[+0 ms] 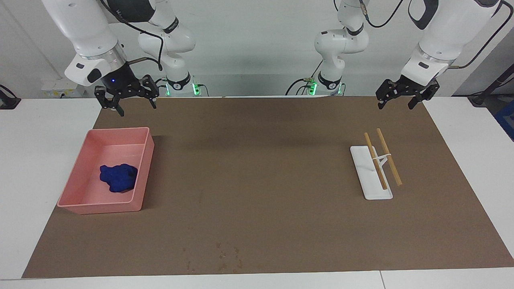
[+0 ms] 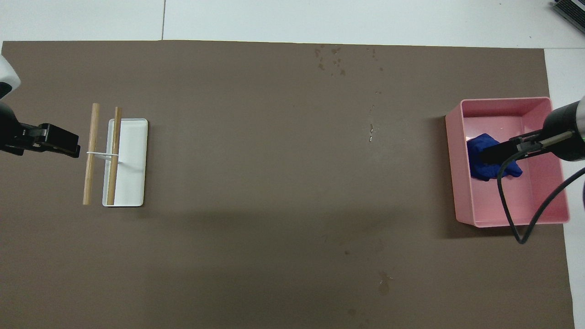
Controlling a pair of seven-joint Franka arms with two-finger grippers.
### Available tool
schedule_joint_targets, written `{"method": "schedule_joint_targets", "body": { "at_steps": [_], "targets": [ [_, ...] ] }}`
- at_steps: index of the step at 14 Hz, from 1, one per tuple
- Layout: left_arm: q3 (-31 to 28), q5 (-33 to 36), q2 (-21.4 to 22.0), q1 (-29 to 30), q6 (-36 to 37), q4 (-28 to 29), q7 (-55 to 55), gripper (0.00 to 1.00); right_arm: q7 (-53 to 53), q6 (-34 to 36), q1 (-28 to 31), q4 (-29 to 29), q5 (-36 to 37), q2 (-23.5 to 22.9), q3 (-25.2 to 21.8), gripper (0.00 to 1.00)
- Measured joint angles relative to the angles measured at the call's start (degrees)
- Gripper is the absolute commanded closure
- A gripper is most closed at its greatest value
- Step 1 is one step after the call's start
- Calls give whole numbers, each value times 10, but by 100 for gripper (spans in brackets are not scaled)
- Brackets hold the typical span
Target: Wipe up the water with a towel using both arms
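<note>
Both tools, right (image 1: pixel 125 101) and left (image 1: pixel 400 98), hang spread apart; towel (image 1: pixel 118 178) lies in tray (image 1: pixel 100 207).

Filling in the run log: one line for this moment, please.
towel: in pink tray, untouched | right gripper: open, raised above tray | left gripper: open, waiting | water drops: unwiped

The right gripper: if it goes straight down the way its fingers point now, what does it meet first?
Probably the pink tray: the right gripper, open and empty, hangs over the tray's edge nearest the table's middle. The overhead view puts it over the towel, but depth is unclear.
</note>
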State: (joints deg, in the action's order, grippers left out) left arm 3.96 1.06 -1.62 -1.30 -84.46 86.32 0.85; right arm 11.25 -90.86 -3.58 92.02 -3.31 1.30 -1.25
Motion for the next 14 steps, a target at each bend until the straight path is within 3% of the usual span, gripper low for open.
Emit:
{"method": "schedule_joint_targets", "body": {
  "at_steps": [14],
  "targets": [
    [0, 0, 0, 0, 0, 0, 0, 0, 0, -4, 23, -1, 18, 3, 22, 0]
  ]
}}
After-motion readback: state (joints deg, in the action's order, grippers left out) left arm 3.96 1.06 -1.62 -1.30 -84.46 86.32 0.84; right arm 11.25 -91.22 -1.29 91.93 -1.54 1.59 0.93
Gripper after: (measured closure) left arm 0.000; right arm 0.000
